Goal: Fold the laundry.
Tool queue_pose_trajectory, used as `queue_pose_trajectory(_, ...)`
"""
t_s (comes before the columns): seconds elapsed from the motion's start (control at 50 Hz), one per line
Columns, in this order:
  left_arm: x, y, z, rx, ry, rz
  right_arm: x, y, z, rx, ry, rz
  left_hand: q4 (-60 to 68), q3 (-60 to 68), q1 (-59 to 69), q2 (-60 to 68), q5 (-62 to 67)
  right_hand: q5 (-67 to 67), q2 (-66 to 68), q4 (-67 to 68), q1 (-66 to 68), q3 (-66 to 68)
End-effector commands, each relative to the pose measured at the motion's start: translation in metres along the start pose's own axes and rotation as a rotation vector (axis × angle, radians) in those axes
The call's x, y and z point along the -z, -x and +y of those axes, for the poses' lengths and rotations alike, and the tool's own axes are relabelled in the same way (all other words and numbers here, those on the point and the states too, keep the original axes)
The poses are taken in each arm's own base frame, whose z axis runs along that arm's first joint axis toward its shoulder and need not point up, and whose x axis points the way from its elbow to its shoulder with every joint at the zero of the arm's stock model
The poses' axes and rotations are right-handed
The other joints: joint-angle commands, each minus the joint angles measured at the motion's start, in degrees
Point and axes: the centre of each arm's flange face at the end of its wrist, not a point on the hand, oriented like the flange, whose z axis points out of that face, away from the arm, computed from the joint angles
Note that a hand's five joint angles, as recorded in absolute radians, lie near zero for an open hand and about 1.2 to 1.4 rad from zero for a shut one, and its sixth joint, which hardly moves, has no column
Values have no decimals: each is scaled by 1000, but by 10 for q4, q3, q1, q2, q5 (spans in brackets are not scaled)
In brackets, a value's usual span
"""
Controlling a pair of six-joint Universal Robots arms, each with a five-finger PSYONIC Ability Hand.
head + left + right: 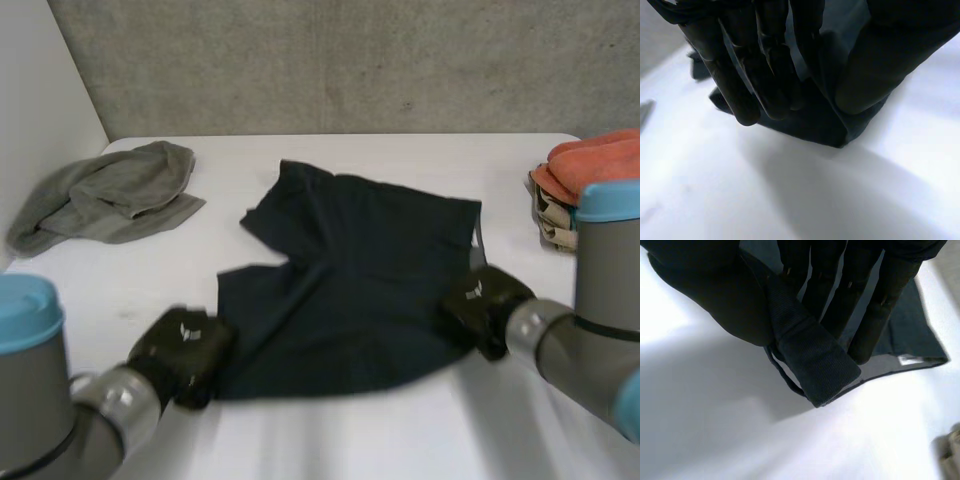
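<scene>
Shorts (360, 280) lie stretched left-right. Our left hand (185, 350) pinches their near-left corner, our right hand (485, 305) their right edge.

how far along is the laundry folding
Done: an orange stack looks folded at far right. In hand: the dark shorts lie spread, not yet folded, the left robot hand pinching their near left corner, the right robot hand their near right corner. Left: folding the shorts, then the crumpled grey garment.
</scene>
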Motion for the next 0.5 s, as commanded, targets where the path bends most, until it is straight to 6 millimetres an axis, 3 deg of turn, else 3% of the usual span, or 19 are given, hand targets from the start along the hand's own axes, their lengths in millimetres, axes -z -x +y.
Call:
queue_pose_trajectory(0.02, 74, -33, 15, -106, 229, 208, 67, 26, 27, 123, 165, -191, 112, 116, 128, 113, 140, 121, 119, 113, 159, 114)
queue_pose_trajectory(0.08, 83, -40, 14, -169, 238, 261, 71, 22, 33, 139, 147, -172, 112, 116, 128, 113, 140, 121, 119, 113, 159, 114)
queue_pose_trajectory(0.14, 76, -37, 5, -183, 182, 235, 67, 18, 35, 117, 133, -165, 112, 116, 128, 113, 140, 121, 119, 113, 159, 114)
queue_pose_trajectory(0.28, 14, -24, -20, -195, 61, 109, 50, 5, 23, 10, 50, -136, 112, 116, 128, 113, 140, 121, 119, 113, 159, 114)
queue_pose_trajectory(0.34, -12, -11, -43, -192, -33, 4, 36, -19, 8, -90, -28, -30, 112, 116, 128, 113, 140, 121, 119, 113, 159, 114)
queue_pose_trajectory(0.38, -34, 3, -70, -176, -163, -101, 21, -39, -1, -163, -93, 50, 112, 116, 128, 113, 140, 121, 119, 113, 159, 114)
queue_pose_trajectory(0.42, -58, 17, -97, -161, -311, -201, 7, -49, -5, -201, -131, 86, 112, 116, 128, 113, 140, 121, 119, 113, 159, 114)
queue_pose_trajectory(0.48, -78, 28, -118, -150, -446, -273, -19, -63, -12, -241, -199, 143, 112, 116, 128, 113, 140, 121, 119, 113, 159, 114)
queue_pose_trajectory(0.5, -92, 36, -131, -145, -533, -323, -25, -67, -14, -248, -214, 160, 112, 116, 128, 113, 140, 121, 119, 113, 159, 114)
